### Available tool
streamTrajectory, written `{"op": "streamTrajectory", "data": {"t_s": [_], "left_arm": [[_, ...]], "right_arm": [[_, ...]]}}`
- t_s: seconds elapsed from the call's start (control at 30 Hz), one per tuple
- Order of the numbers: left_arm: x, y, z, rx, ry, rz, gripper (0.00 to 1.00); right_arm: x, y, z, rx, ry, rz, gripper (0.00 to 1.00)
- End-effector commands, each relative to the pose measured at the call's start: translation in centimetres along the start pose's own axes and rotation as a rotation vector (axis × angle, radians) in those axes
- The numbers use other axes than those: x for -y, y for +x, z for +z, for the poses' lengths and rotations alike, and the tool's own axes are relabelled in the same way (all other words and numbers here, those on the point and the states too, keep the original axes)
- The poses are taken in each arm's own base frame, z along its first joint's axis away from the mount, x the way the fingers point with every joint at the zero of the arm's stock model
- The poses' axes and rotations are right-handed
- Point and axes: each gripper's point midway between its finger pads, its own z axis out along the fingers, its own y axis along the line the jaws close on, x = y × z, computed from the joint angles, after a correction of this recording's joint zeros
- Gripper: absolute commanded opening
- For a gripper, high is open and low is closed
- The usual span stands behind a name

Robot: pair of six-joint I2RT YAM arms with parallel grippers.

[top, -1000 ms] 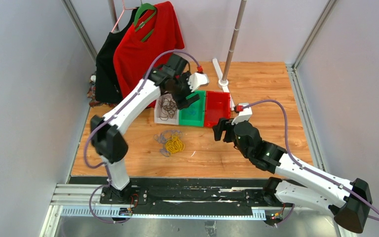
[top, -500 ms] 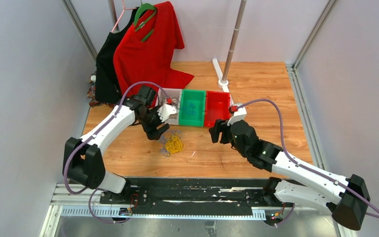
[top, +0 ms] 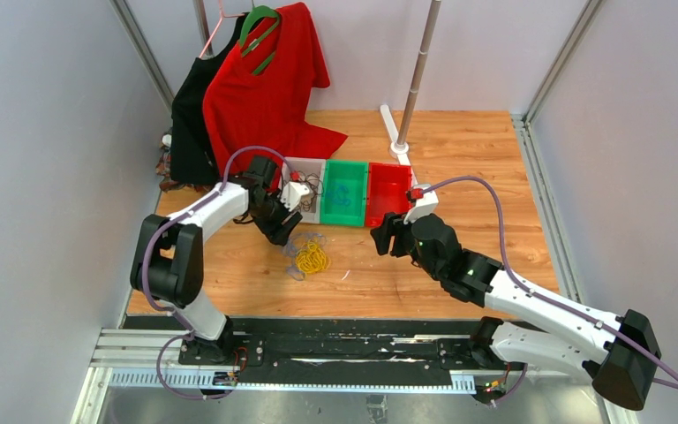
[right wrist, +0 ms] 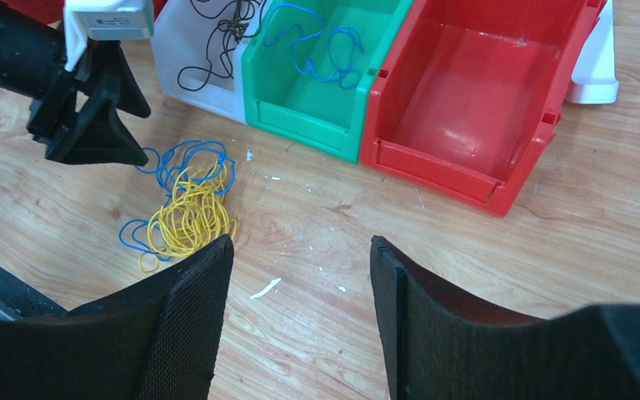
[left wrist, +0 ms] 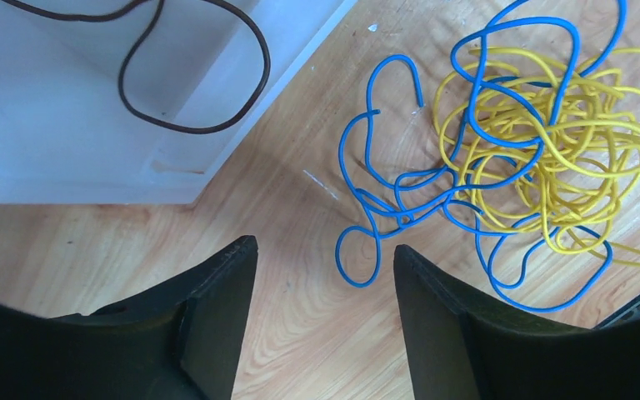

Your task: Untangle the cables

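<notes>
Tangled together on the table (top: 459, 159), the yellow cable (left wrist: 542, 158) and blue cable (left wrist: 403, 218) lie just beside the left pincer (left wrist: 323, 250), jaws apart and empty, as is the right pincer (right wrist: 300, 250); beyond, a dark cable (left wrist: 192, 129) sits in the white bin (left wrist: 50, 125).

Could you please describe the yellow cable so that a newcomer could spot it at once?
On the wooden table, find the row of three bins. The yellow cable lies on bare wood just in front of the white bin. It is the only yellow one, a dense coil tangled with a loose blue cable.
</notes>
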Motion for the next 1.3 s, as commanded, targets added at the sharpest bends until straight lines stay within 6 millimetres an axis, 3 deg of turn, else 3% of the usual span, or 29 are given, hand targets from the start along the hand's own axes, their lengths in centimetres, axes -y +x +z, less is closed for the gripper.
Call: {"op": "streamTrajectory", "data": {"t_s": [0.0,0.13,0.27,0.47,0.63,0.73,0.8,0.87,1.0,1.27], "left_arm": [[0.1,0.9,1.2,-0.023,0.010,-0.067,0.64],[0.0,2.3,2.1,-0.064,0.005,-0.060,0.59],[-0.4,2.2,2.6,-0.059,-0.012,-0.053,0.50],[0.3,0.1,1.3,0.019,0.019,-0.072,0.22],[1.9,-2.3,-1.9,0.137,0.056,-0.056,0.02],[3.0,-3.6,-4.3,0.191,0.076,-0.039,0.01],[3.6,-4.4,-6.2,0.224,0.079,-0.026,0.01],[4.5,-5.2,-8.5,0.255,0.091,-0.001,0.01],[6.6,-7.0,-13.1,0.329,0.100,0.080,0.01],[11.7,-9.0,-19.8,0.424,0.128,0.227,0.01]], "right_arm": [[0.3,-0.6,0.0,0.030,0.003,0.013,0.61],[0.3,-0.6,0.0,0.037,0.003,0.014,0.59],[0.1,-0.6,0.1,0.039,-0.008,0.017,0.57],[-0.3,-0.6,0.1,0.038,-0.028,0.022,0.48],[-0.6,-0.8,0.1,0.041,-0.046,0.025,0.38],[-1.1,-1.1,0.0,0.044,-0.069,0.020,0.34],[-1.7,-1.4,0.0,0.048,-0.094,0.015,0.36],[-2.6,-1.7,0.0,0.051,-0.138,0.011,0.46],[-6.3,-2.9,-0.1,0.098,-0.274,-0.024,0.68],[-14.9,-4.8,-0.1,0.160,-0.442,-0.170,0.73]]}}
